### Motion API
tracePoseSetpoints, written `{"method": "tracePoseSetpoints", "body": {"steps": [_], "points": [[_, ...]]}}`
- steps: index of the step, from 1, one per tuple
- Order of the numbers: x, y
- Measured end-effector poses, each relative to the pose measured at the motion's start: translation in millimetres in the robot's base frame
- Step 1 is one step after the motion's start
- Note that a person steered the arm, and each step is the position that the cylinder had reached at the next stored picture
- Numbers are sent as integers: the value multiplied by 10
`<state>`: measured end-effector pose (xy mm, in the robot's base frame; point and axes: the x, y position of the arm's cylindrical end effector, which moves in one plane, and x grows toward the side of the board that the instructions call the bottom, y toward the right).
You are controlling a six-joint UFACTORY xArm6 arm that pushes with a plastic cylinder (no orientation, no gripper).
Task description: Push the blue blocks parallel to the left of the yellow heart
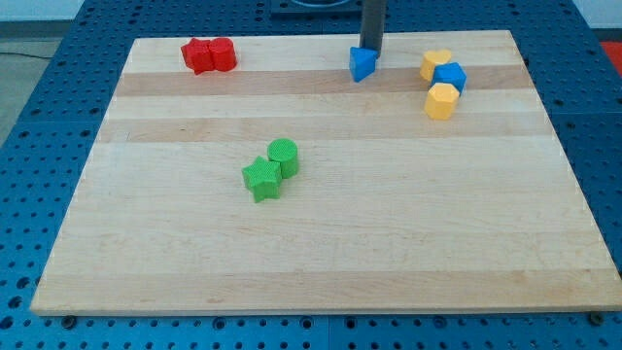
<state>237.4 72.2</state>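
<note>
Blue triangular block (362,64) sits near the wooden board's (321,243) top edge, and my tip (369,49) touches its upper side; the rod has no fingers to open or close. To its right, the blue cube (451,76) is wedged between two yellow blocks (434,64) (441,100); which is the heart, I cannot tell.

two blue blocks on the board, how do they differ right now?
Position: the blue triangular block sits near the view's top centre; the blue cube is further to the view's right.
Neighbours: the triangular block stands alone; the cube is wedged between two yellow blocks.
Tool: my tip is right at the triangular block's top edge, away from the cube.
Shared: both blue, similar size.
</note>
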Motion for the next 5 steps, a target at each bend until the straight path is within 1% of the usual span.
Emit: {"method": "tracePoseSetpoints", "body": {"steps": [1, 2, 3, 4, 5], "points": [[-236, 1059], [25, 1774], [417, 1297], [638, 1256], [807, 1085]]}}
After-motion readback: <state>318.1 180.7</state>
